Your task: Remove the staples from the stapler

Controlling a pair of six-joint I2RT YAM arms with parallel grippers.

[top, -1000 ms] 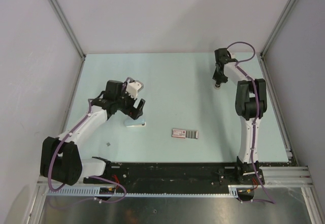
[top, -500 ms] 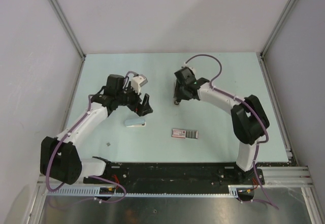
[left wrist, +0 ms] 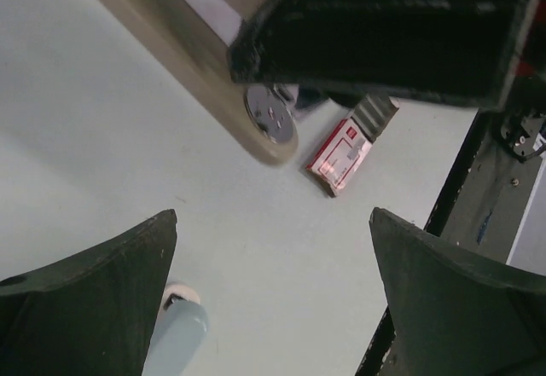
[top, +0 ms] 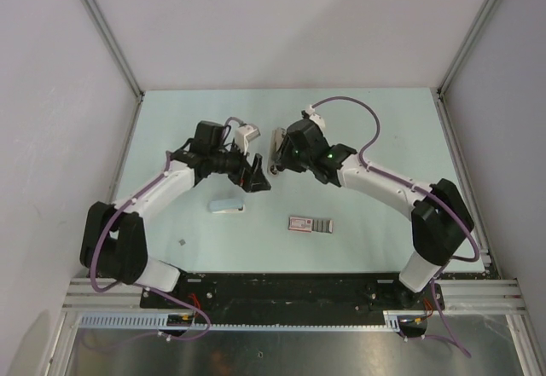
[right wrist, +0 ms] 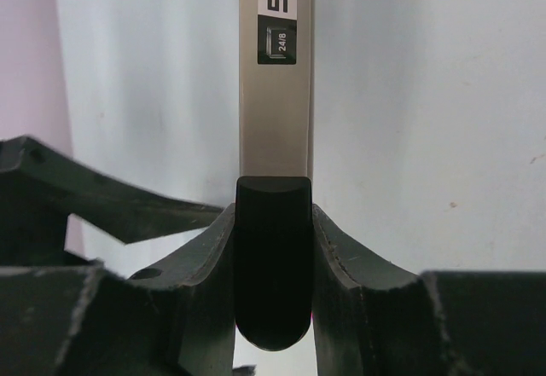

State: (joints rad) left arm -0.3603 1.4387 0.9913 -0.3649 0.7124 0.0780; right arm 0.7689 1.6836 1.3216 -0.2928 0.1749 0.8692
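Observation:
My right gripper (top: 282,156) is shut on the stapler (top: 275,147) and holds it above the middle of the table. In the right wrist view the fingers (right wrist: 209,248) clamp the stapler's black end (right wrist: 273,257), and its silvery body with a "24/8" label points away. My left gripper (top: 255,176) is open and empty, just left of and below the stapler. In the left wrist view the stapler's silvery bar with a round rivet (left wrist: 270,113) hangs ahead of my left gripper (left wrist: 273,299). Staples show in the flat box on the table.
A pale blue-white wedge (top: 226,206) lies on the table below the left gripper and also shows in the left wrist view (left wrist: 175,333). A flat pink-and-grey box (top: 310,224) lies near the front centre and shows in the left wrist view (left wrist: 343,150). A small dark bit (top: 182,241) lies at front left.
The right arm has swung from the far right to the table's centre, carrying the stapler. The left gripper has moved right and now sits close beside the stapler.

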